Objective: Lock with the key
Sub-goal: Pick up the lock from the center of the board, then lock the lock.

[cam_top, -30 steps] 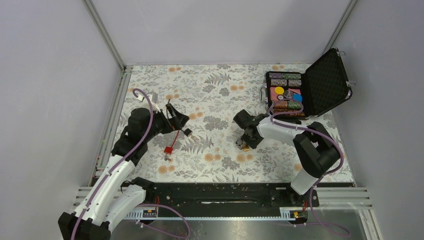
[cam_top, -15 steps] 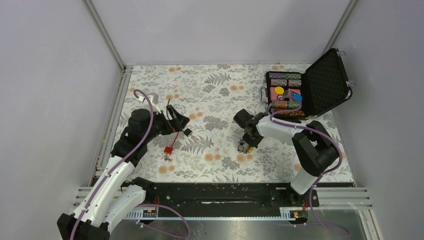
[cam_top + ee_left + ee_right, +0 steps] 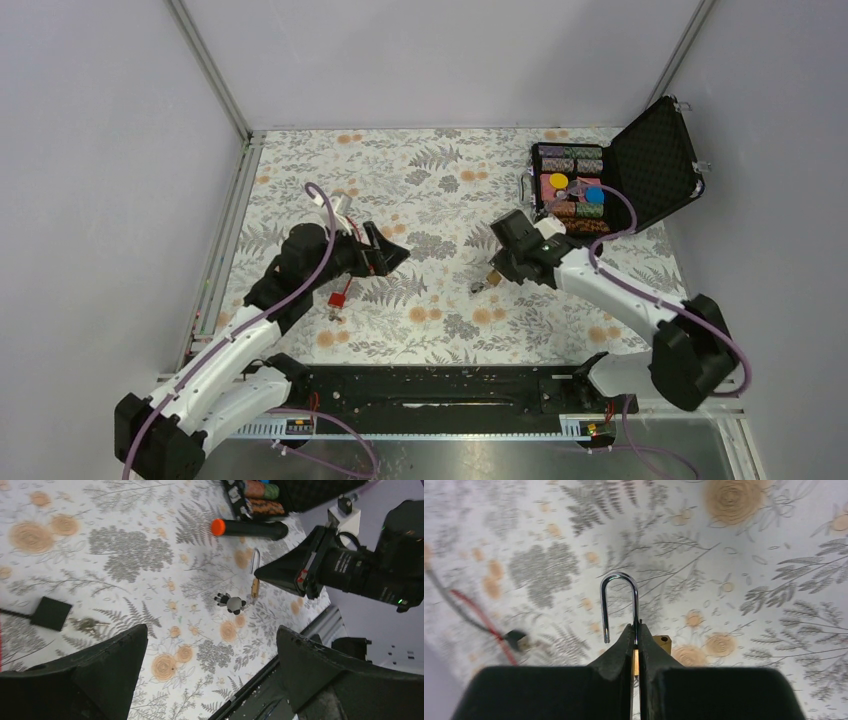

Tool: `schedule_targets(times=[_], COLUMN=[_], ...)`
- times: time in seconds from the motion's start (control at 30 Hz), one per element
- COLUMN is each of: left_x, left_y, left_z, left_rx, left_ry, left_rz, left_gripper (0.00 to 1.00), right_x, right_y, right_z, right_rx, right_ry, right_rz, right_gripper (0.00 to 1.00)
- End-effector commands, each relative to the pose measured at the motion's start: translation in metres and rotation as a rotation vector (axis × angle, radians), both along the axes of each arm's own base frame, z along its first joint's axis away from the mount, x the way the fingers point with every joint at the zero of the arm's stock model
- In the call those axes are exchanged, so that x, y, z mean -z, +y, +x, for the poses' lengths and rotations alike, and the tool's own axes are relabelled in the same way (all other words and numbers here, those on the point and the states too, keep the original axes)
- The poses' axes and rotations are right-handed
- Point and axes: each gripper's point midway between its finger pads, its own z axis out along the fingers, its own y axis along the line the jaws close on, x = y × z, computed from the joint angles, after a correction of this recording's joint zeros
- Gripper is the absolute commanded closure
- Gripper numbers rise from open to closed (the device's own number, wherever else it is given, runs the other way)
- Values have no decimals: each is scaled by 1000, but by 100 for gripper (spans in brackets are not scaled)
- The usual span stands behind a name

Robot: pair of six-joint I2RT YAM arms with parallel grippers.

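**Padlock gripped by right claw; key cluster at the lock, right of centre**

1. Right claw [image 3: 635, 630]: clenched. The fingers are pinched together on the padlock [image 3: 662, 641], at the point where one leg of the shackle [image 3: 619, 574] meets the brass body. The shackle stands open, its free end clear of the body. The lock is held well above the surface [image 3: 430, 170], slightly right of centre and on the near side of the case.

2. The key [image 3: 230, 603]: a tiny cluster directly below the padlock's brass body, just beside the tip of the right claw. It cannot be told whether it hangs free or touches the surface. The right wrist view does not show it.

3. Left claw [image 3: 211, 630]: released, with the fingers spread wide and nothing between them. It sits well above the surface left of centre, pointing right toward the padlock and well apart from it.

4. Other items: a black block [image 3: 50, 612] on a dark wire lies near the left claw, with a small grey metal cluster [image 3: 87, 625] just beside it. A red block [image 3: 338, 298] lies to the near left of that claw. An open black case [image 3: 655, 165] holding coloured chips stands at the far right. A black cylinder with an orange end [image 3: 250, 528] lies just beside the case.
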Motion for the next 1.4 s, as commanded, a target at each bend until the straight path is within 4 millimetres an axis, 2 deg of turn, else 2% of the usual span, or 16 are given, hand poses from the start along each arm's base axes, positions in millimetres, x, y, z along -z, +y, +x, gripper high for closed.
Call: schedule_targets(times=[0.0, 0.2, 0.33, 0.47, 0.63, 0.73, 1.07, 1.17, 1.37], left_x=[-43, -66, -68, -65, -72, -75, -75, -71, -67], left_y=[-33, -74, -106, -137, -166, -171, -174, -177, -177], left_z=[3, -7, -15, -16, -25, -27, -15, -16, -19], left_rx=[104, 224, 284, 306, 348, 326, 200, 209, 224], left_ry=[-185, -412, -490, -522, -606, -644, -701, -696, -692], left_rz=[-117, -110, -64, -34, -40, -48, -25, -10, 3], left_gripper=[1, 1, 3, 7, 11, 16, 58, 58, 50], right_x=[-42, -90, -117, -136, -150, -153, -164, -166, -171], right_y=[19, 37, 44, 46, 44, 41, 38, 39, 41], right_z=[9, 8, 4, -2, -13, -20, -31, -33, -34], right_rx=[-1, 8, 7, 5, 4, 0, -6, -5, -2], right_ry=[-128, -205, -247, -270, -280, -272, -269, -262, -257], right_rz=[184, 381, 487, 562, 613, 622, 659, 678, 701], right_gripper=[100, 100, 100, 100, 100, 100, 100, 100, 100])
